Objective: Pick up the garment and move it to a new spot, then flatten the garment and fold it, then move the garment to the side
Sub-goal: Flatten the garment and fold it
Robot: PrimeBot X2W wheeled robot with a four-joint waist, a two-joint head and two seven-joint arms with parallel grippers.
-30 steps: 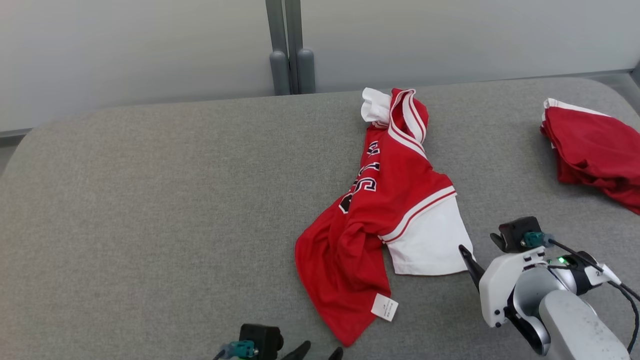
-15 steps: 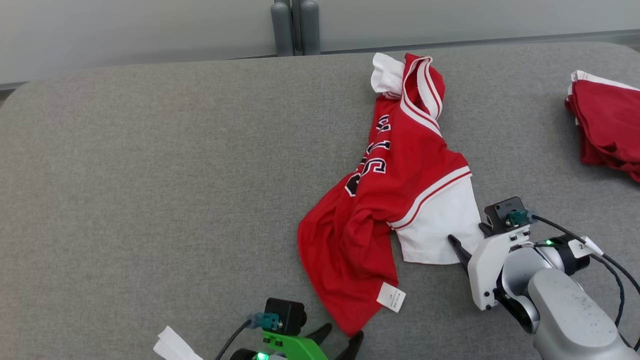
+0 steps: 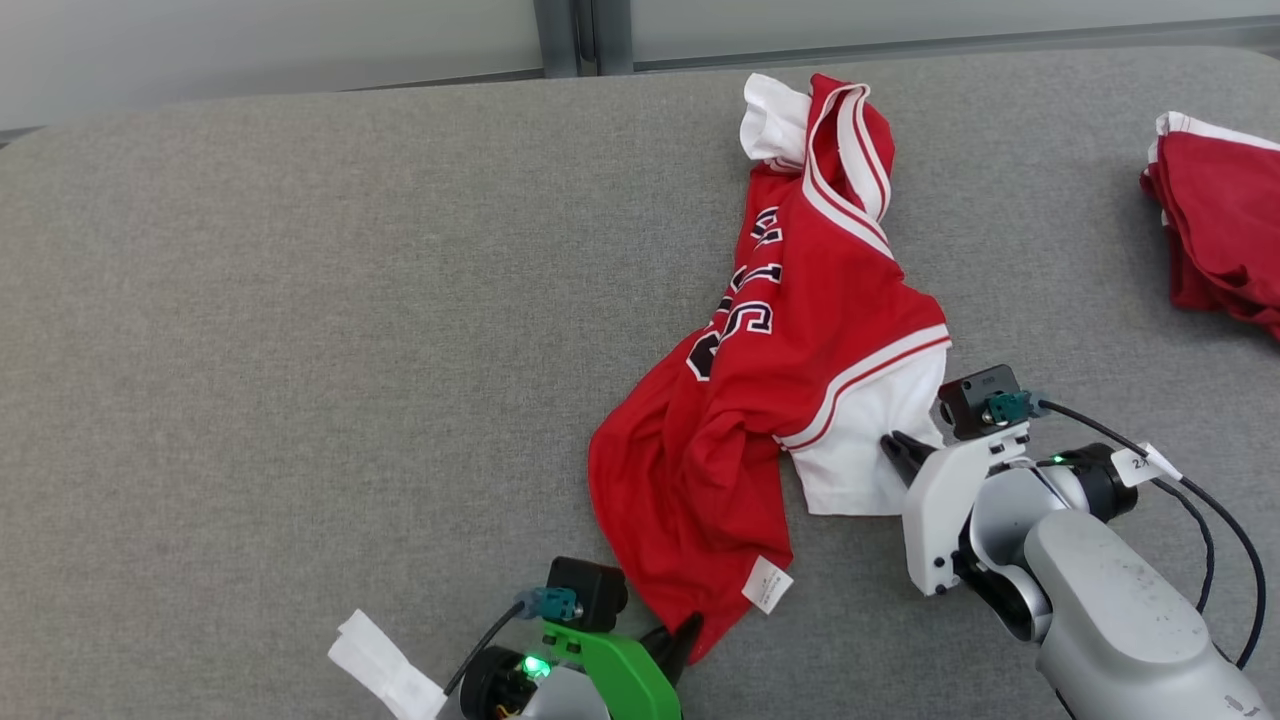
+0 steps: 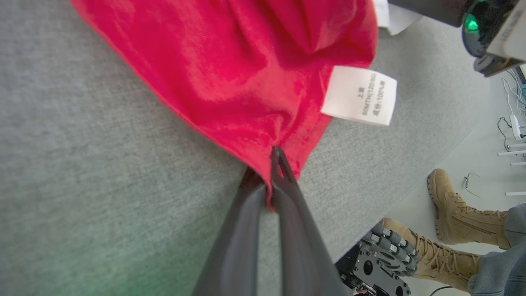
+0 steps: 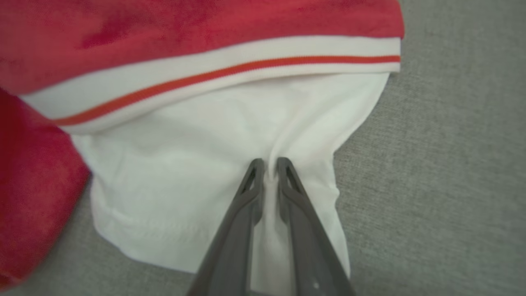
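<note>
A crumpled red and white jersey (image 3: 790, 350) with black lettering lies on the grey padded table (image 3: 300, 350), stretching from the far middle toward the near edge. My left gripper (image 3: 680, 640) is shut on the jersey's red bottom corner (image 4: 263, 135), pinching the hem just below a white care label (image 4: 359, 95). My right gripper (image 3: 900, 452) is shut on the white sleeve (image 5: 230, 164), whose cloth puckers between the fingers (image 5: 252, 181) under the red and white striped trim.
A second red garment (image 3: 1225, 225) lies heaped at the table's far right edge. A white tag (image 3: 385, 672) hangs by my left wrist. Past the table's edge in the left wrist view are a person's tan boots (image 4: 456, 222) and a robot base's roller wheel.
The camera has tilted down. Both grippers have moved forward onto the jersey: the left came to the red corner, the right to the white sleeve, and the sleeve now bunches.
</note>
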